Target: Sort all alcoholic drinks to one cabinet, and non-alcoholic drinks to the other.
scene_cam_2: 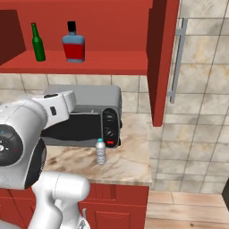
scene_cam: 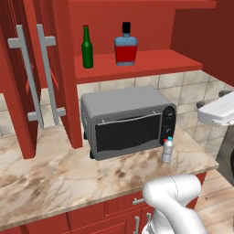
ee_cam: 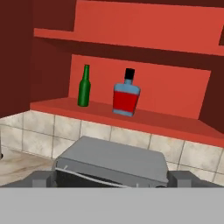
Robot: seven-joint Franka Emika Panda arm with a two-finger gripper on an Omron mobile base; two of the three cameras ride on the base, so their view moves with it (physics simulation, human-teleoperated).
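From the left base view, the slim dark-green glass bottle and the squat red-and-blue bottle with a black cap (scene_cam: 125,46) stand on the red cabinet shelf (scene_cam: 155,61); the small clear water bottle (scene_cam: 167,150) stands on the marble desk (scene_cam: 55,178), just beside the grey toaster oven (scene_cam: 125,119).

The right base view shows the same.

In the hand view my tool (ee_cam: 112,177) is spread wide and empty, facing the shelf. I judge the alcohol sorted; next I must reach down for the water bottle.
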